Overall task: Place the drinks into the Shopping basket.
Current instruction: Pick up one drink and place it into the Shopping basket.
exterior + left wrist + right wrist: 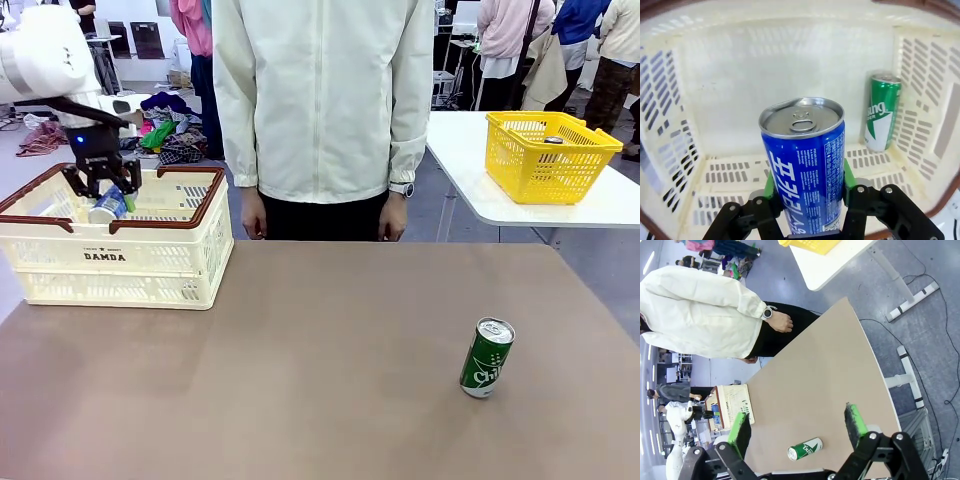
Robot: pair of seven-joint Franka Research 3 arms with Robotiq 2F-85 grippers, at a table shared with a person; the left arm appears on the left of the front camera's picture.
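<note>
- Blue can: its bottom end is cut off by the frame edge in the left wrist view. From the front it's half hidden behind the left gripper and the Shopping basket rim.
- Left gripper: fingers pinch the blue can across its body, green pads on both sides. The can is tipped on its side over the basket interior, off the floor.
- Right gripper: fingers spread wide, nothing between them, high above the table.
- Green can: on its side in a basket corner, close against the wall.
- Second green can: stands on the table's right side, well apart from the basket.
- Person at the far edge, hands hanging off the table.
- Yellow basket sits on the white side table behind.
</note>
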